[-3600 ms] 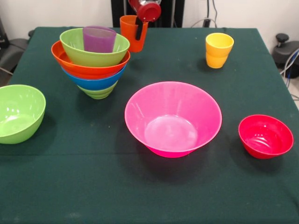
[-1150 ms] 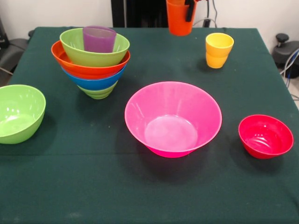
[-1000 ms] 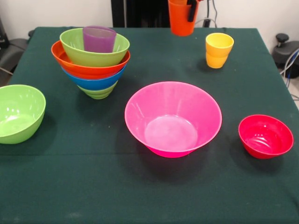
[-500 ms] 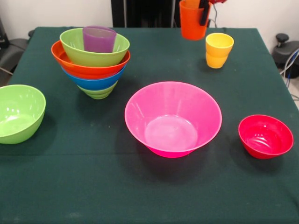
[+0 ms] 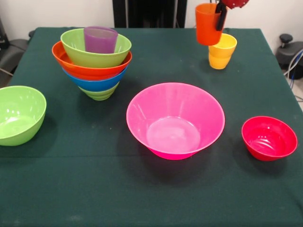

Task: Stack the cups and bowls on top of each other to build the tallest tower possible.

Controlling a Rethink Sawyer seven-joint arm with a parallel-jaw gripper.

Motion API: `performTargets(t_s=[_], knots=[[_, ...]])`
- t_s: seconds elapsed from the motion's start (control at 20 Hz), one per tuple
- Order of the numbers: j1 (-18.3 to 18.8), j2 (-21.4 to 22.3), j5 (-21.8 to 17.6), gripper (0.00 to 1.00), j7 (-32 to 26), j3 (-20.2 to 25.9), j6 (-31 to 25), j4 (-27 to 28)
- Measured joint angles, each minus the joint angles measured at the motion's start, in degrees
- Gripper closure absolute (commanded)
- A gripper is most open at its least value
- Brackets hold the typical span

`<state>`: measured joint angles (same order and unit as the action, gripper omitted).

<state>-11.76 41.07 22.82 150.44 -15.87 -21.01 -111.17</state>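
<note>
Gripper (image 5: 220, 15) jaws pinching the orange cup (image 5: 207, 24) by its rim, cup upright, lifted off the desk (image 5: 156, 61). Yellow cup (image 5: 222, 51) sits just below at about 5 o'clock, mouth up. Tower (image 5: 93, 59) well apart at 9 o'clock.

Robot visible only at top edge, above the yellow cup (image 5: 222, 50): glossy red rounded housing, partly cropped. One slim black gripper (image 5: 220, 16) finger drops from it, narrow and slightly tapered. No cables, screws or markings discernible on it.
</note>
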Motion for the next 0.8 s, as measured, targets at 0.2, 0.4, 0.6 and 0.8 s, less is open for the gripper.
performTargets(t_s=[0.2, 0.4, 0.6, 0.8], knots=[[-1.4, -0.4, 1.2, 1.0, 0.0, -0.9, -0.1, 0.1], [-2.3, -0.3, 2.0, 1.0, 0.0, -1.5, -0.6, 0.1], [-3.0, 0.0, 2.9, 1.0, 0.0, -2.0, -1.1, 0.1], [-3.1, 0.1, 3.7, 1.0, 0.0, -2.2, -1.2, 0.1]])
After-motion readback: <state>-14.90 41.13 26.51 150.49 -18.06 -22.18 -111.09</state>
